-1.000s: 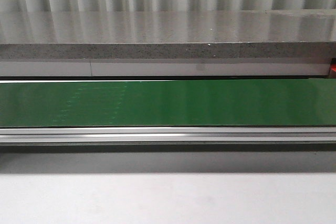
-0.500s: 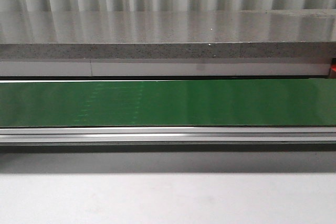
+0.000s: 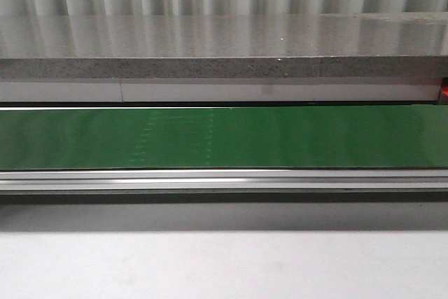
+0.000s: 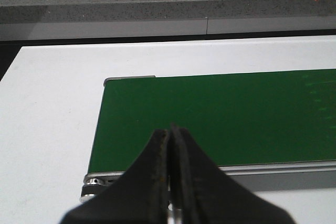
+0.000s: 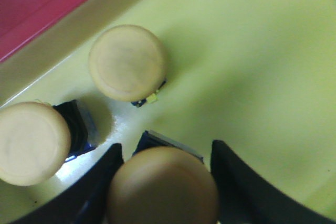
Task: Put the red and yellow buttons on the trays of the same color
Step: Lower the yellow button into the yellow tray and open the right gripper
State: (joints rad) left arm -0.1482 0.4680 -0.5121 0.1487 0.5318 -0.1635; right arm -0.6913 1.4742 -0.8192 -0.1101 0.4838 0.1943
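Belt marks [image 3: 178, 134] further right

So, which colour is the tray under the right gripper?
Yellow: the tray holding the three buttons is pale yellow. It shows best in the right wrist view.

Table [image 3: 224, 264]: pale white surface, filling the near part of the front view.
Conveyor [image 3: 224, 138]: long green belt in a silver metal frame, lying across the table from side to side.
Conveyor end [image 4: 126, 124]: seen from the left wrist camera, the belt's end stops on the white table, with bare table beyond it.
Counter [image 3: 224, 43]: grey speckled stone slab behind the conveyor.
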